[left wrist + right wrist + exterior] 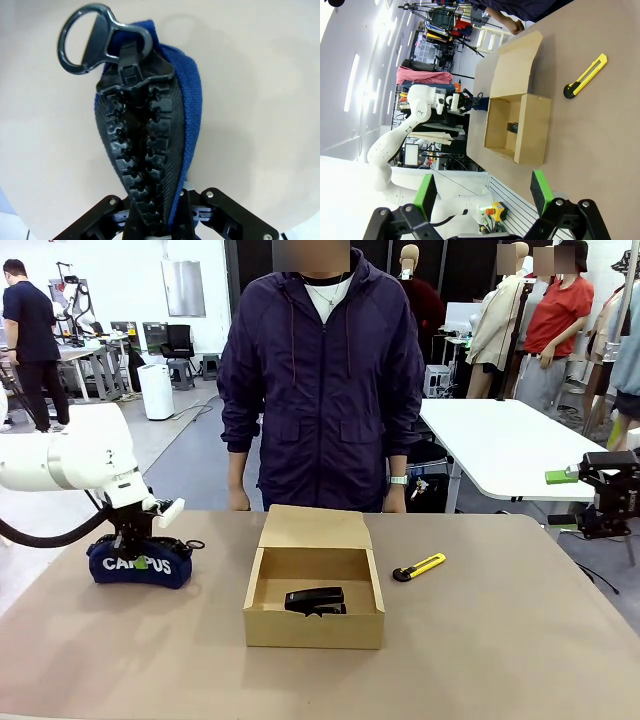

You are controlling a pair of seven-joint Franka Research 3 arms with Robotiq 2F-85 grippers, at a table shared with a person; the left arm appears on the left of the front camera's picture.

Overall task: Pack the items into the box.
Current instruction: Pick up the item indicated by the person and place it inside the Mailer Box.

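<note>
Far left: your left claw (140,536) is down on the navy pouch (138,564) at the left side of the table (500,640), jaws closed on it. The left wrist view has the claw pinching the black zip (137,145) ridge, with the ring pull (82,40) at the far end. The pouch sits on the table, not yet lifted.

Risk here: it's a thin pinch on soft fabric, so the pouch may sag or slide out on the lift. You could also end up holding only the zip ridge.

Middle: the box (313,626) is open, its flap (313,528) standing at the far side. The stapler (315,600) is already inside and taking up floor space. The fit looks tight, so a drooping pouch may catch on the near or left wall, shove the box, or land crooked on the stapler. The person's hands (394,502) rest at the far edge just behind the flap, so watch the swing.

Right: the utility knife (419,567) lies on the table beside the box, untouched. Your right claw (482,190) is open, holds nothing, and is well apart from it.
</note>
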